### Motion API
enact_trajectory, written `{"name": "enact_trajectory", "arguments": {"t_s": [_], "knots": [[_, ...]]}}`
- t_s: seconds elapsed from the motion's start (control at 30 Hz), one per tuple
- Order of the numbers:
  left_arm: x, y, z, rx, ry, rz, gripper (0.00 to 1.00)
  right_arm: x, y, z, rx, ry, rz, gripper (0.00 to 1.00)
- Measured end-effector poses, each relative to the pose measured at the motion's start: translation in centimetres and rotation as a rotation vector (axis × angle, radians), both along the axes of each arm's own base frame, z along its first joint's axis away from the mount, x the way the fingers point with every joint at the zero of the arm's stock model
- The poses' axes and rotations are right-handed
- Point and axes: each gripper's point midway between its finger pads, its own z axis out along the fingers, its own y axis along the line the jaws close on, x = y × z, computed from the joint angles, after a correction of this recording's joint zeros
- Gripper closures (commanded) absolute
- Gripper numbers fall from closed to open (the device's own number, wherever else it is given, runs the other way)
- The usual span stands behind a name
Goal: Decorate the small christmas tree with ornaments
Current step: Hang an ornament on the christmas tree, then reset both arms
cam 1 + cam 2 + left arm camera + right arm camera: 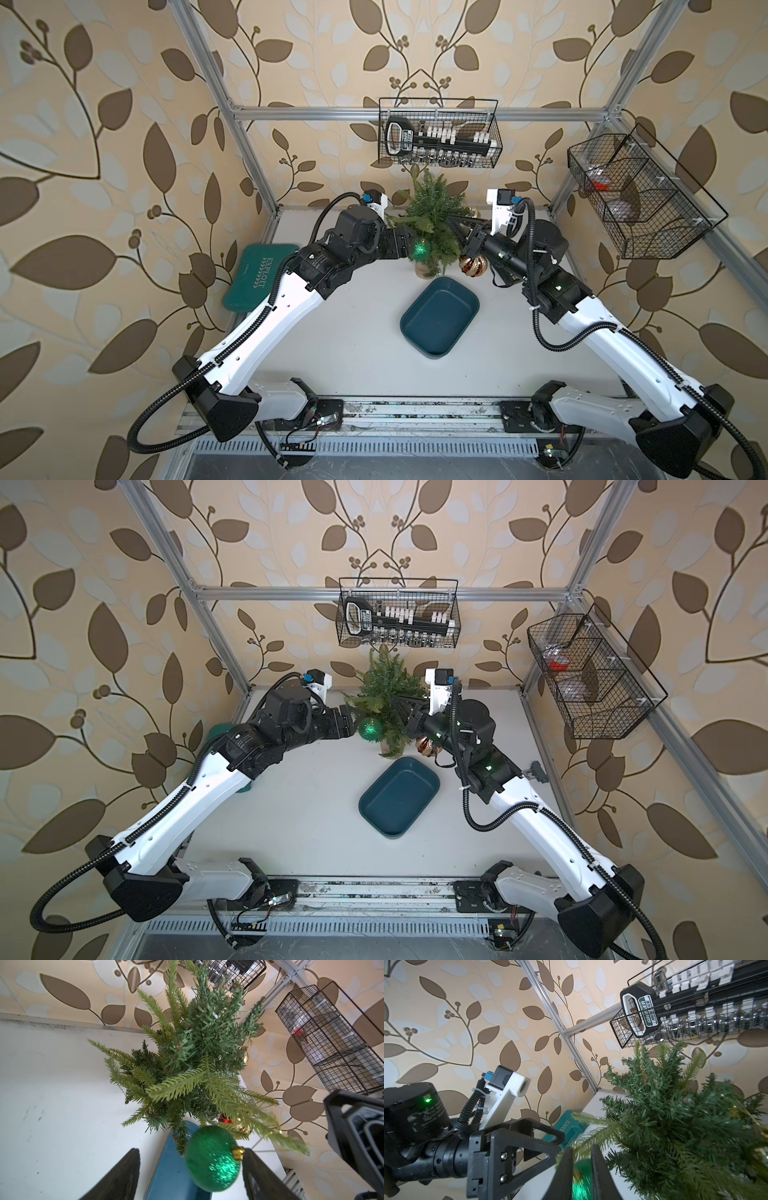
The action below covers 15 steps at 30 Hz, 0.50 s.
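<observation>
The small christmas tree (pixel 428 220) stands upright near the back of the desk (pixel 353 332), between the two arms, with a dark blue tray (pixel 415 300) lying in front of it and nothing visible inside. A glittery green ball (pixel 212 1159) sits low on the side of the tree facing the left arm, apparently hanging from a pale drooping branch, though its loop cannot be made out. The left tool (pixel 352 726) stands wide open around this ball. The ball's gold cap is just beside one finger (pixel 259 1178), a clear gap shows on the other side, and nothing is clamped. The right tool (pixel 582 1148) reaches into the foliage from the opposite side with its jaws only narrowly parted. A pale branch tip lies at its fingertips, and whether it touches them I cannot tell. A red-and-gold ribbed ball (pixel 473 265) hangs low on that side, and a small gold glint (pixel 472 213) higher up is probably the gold ball. These balls look light and hollow, likely thin-shelled, so a hard squeeze could crack them. The glitter should give some grip, while the shiny ones would slip. The cap or the hanging loop looks like the safest place to hold. The branches look soft and springy and will sag under a load. The tree on its small base seems easy to tip, so any push should be gentle.
</observation>
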Motion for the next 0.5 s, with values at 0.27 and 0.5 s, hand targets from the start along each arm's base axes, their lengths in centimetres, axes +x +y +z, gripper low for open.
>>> {"name": "enact_trajectory", "arguments": {"t_s": [0.27, 0.5], "knots": [[-1.5, 0.9, -0.3, -0.002, 0.001, -0.01, 0.13, -2.5, -2.6, -1.8, -0.035, 0.04, -0.056, 0.51], [-2.9, 0.8, -2.2, 0.008, 0.046, -0.06, 0.07, -4.0, -4.9, -6.1, -0.089, 0.146, -0.115, 0.36]]}}
